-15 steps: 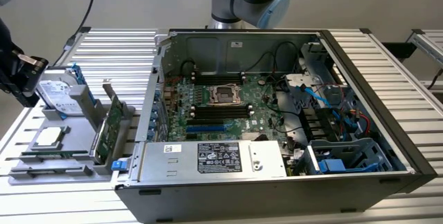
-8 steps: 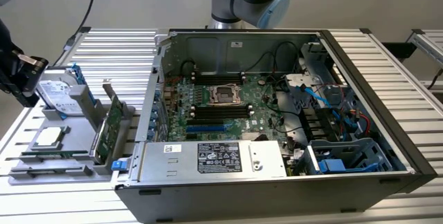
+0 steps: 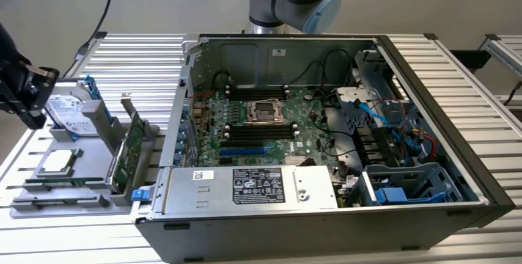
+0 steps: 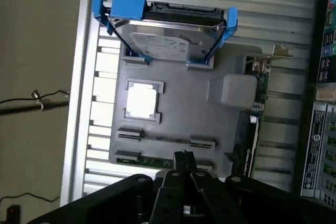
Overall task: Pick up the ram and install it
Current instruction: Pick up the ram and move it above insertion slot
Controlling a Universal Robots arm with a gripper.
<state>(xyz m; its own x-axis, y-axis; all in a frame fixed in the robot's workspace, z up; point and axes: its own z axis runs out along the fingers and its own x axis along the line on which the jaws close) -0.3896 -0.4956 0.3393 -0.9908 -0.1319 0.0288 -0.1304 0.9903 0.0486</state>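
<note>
The ram (image 4: 152, 160) is a narrow green stick lying in a slot of the grey parts tray (image 4: 184, 108); a second thin stick (image 4: 165, 140) stands edge-on in the slot beside it. In the exterior view the ram (image 3: 63, 183) lies near the tray's front edge. My gripper (image 4: 185, 157) hovers above the tray with its black fingers pressed together and nothing between them, the tips over the ram's slot. The exterior view has my gripper (image 3: 33, 112) at its far left, above the tray and well apart from the open computer case (image 3: 175, 129).
On the tray also sit a hard drive (image 4: 163, 40) in a blue caddy, a CPU (image 4: 142, 100) and an upright green expansion card (image 3: 129, 148) with a metal bracket. Inside the case lies the motherboard (image 3: 306, 126) with dark memory slots (image 3: 261, 131) beside the processor socket.
</note>
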